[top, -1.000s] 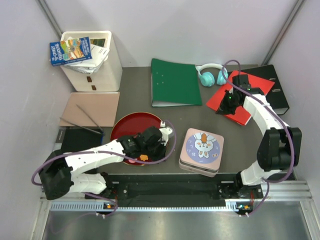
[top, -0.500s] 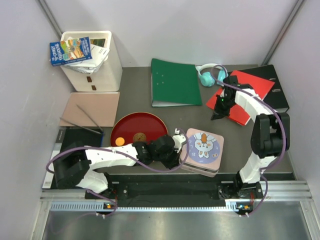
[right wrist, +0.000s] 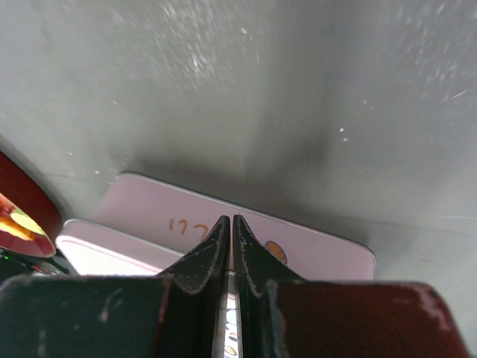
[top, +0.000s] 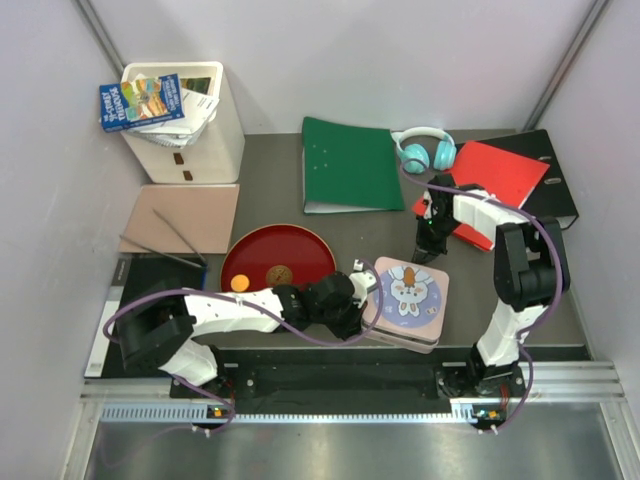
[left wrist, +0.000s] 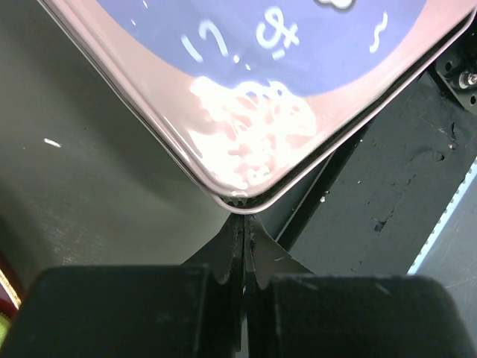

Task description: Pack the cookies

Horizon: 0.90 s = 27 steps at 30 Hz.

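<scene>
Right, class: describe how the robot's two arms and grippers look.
Both the left arm and the right arm have white shells, black joints and looping purple cables. The left gripper and the right gripper have black, pointed fingers.

You see a green folder (top: 350,165) flat on the counter (top: 270,195), teal headphones (top: 412,158) just beside it. A white bin (top: 215,145) holds books (top: 140,102).

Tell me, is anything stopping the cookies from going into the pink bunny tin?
Yes. The lid sits closed on the pink tin, so nothing can go in yet. The cookies lie on the red plate beside it.
</scene>
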Each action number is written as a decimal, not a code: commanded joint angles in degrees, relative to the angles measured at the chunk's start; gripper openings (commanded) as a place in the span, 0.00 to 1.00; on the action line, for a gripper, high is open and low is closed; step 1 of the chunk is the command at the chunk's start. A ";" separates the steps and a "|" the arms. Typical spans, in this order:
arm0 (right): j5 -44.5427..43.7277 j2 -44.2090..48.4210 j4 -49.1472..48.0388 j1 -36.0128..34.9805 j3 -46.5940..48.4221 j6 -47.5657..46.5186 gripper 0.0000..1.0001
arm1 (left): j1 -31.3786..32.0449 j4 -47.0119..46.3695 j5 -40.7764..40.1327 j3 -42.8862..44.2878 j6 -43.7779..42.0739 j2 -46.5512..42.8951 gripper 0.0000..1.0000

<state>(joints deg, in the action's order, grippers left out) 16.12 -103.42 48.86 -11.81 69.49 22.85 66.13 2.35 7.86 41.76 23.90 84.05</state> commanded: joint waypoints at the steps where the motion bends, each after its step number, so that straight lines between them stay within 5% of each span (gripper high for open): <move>1: 1.46 1.37 -1.66 -0.75 -1.20 -1.05 0.05 | 0.32 -4.02 -0.47 0.34 0.97 0.15 0.00; 21: 3.83 8.05 -1.84 -2.34 -4.72 -1.14 0.04 | 0.58 -2.44 -2.58 2.27 2.20 1.29 0.00; 27: 3.04 10.16 -0.79 -2.42 -2.88 -0.53 0.07 | 0.49 8.17 -7.14 4.38 3.95 1.38 0.01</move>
<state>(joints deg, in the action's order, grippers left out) 18.70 -97.19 46.89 -13.41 64.90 22.50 66.54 4.99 4.97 43.11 25.91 84.93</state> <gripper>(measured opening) 0.049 0.010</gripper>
